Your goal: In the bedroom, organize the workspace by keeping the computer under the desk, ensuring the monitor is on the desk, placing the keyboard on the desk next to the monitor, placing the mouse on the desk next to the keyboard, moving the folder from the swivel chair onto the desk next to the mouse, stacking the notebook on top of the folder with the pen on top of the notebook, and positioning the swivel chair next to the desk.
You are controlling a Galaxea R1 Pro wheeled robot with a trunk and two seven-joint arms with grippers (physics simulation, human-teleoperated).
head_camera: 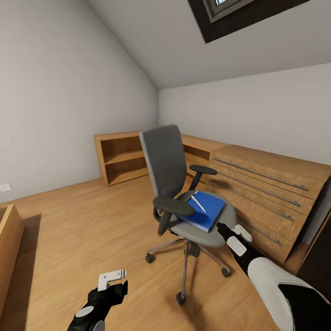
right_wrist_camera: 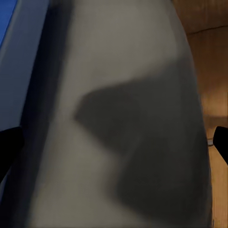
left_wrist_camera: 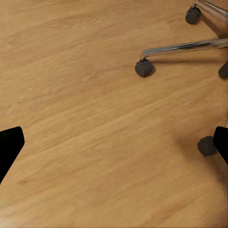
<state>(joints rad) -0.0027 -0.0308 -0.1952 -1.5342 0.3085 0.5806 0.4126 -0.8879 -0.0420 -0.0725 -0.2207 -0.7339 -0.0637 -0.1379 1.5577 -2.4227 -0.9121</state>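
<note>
The robot's left gripper (head_camera: pixel 112 281) hung at the lower left of the head view, nearest the camera, over bare wood floor (head_camera: pixel 69 230). In the left wrist view its two dark fingertips (left_wrist_camera: pixel 10 147) sat at opposite edges of the frame, spread wide with mostly floorboards between them; some castors (left_wrist_camera: pixel 143 68) and a chrome leg of the swivel chair (head_camera: pixel 184 193) lay toward the upper right of that frame, with another castor at the lower right, right beside the right fingertip.

At the lower right of the head view, the right gripper (head_camera: pixel 223 229) reached up to the front edge of the chair's grey seat, just beside the near corner of the blue folder (head_camera: pixel 204 211). The right wrist view showed the seat's grey surface close up between fingertips (right_wrist_camera: pixel 9 149) parked at both frame edges, held wide and gripping nothing, with a strip of the blue folder (right_wrist_camera: pixel 7 14) at the upper left corner. Whether the fingers touched the seat could not be told.

The folder lay flat on the seat at centre frame, and the pen (head_camera: pixel 198 202), a thin pale stick, rested diagonally on top of it. The chair stood in mid-room in front of a light-wood drawer chest (head_camera: pixel 271 193) at right, with a low open shelf unit (head_camera: pixel 120 158) against the far wall.
</note>
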